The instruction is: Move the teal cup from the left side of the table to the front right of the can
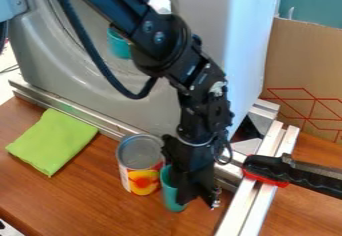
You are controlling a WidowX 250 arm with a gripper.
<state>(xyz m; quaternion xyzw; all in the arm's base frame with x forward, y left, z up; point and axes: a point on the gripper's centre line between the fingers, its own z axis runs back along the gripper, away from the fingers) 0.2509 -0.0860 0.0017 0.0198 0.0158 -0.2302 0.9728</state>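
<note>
The pincer (199,198) is at the lower centre of the frame, pointing down. The cup (172,195) is directly left of the pincer and partly hidden by it; contact, and whether the pincer is clenched or released, cannot be determined. The can (141,166), a metal cylinder with a printed label, stands upright just left of the cup. The cloth (53,141), folded, green and soft, lies at left on the wood-grain table (100,200). Smooth metal rails (252,200) run at lower right. The cup is teal, narrow and smooth-walled, with a rounded base.
</note>
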